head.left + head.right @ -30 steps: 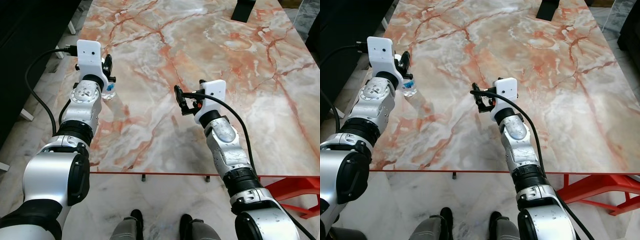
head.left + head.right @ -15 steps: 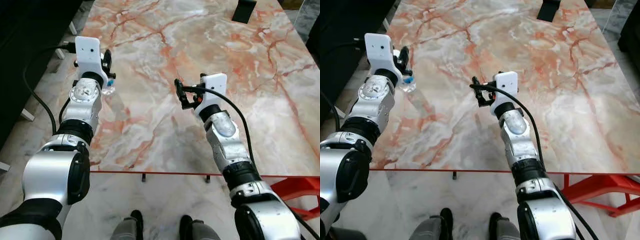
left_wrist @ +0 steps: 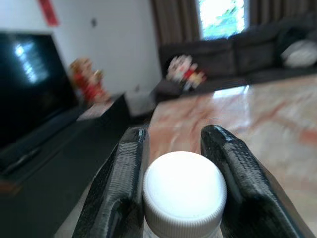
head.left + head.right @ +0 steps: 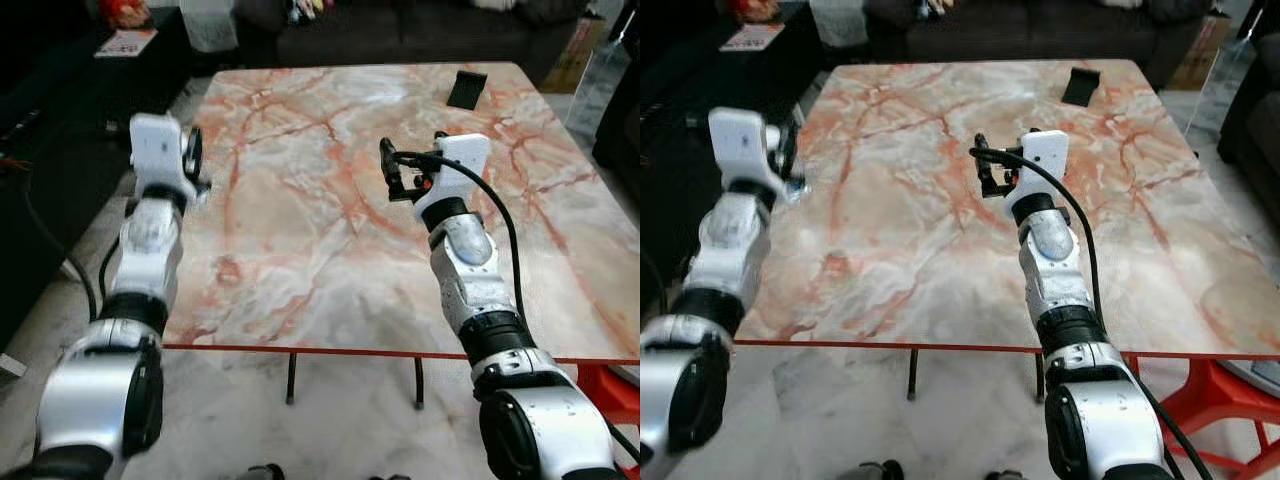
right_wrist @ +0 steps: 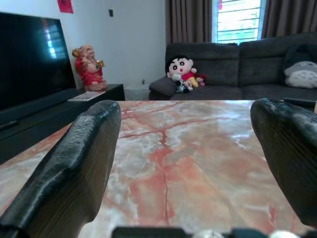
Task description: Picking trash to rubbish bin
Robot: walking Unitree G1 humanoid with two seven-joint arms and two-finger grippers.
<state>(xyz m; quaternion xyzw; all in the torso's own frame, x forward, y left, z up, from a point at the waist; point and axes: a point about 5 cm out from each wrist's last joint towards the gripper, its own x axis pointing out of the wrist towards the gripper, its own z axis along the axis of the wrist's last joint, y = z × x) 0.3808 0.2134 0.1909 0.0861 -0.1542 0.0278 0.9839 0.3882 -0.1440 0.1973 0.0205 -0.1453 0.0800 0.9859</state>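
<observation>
- Marble table (image 4: 330, 250), veined in orange and grey, carries a red edge along its near side and stands on a pale stone floor (image 4: 340, 420).
- Left gripper (image 3: 178, 148) is held at the table's left edge, raised above the floor beside it; its two black fingers (image 3: 121, 183) are closed against a small bottle.
- Bottle (image 3: 184, 191) sits between those fingers, its white screw cap toward the wrist camera; from the head cameras only a glimpse of it can be made out beside the wrist housing (image 4: 792, 185).
- Right gripper (image 4: 392, 172) hovers over the middle of the table, with a black cable looping from its white wrist housing (image 4: 455, 165) back along the silver forearm.
- Right fingers (image 5: 74, 163) stand wide apart with nothing between them; the marble top runs clear through the gap.
- Black stand (image 4: 466, 89) rests near the table's far right corner, well apart from both grippers.
- Dark sofa (image 5: 237, 69) lies beyond the far edge, with soft toys (image 5: 181, 74) on its seat and a grey plush (image 5: 299, 67) at one end.
- Television (image 5: 29, 54) stands on a low dark cabinet (image 5: 59, 111), with a red and gold figurine (image 5: 89, 67) on the cabinet beside it.
- Red plastic stool (image 4: 1210, 400) shows under the table's near right corner.
</observation>
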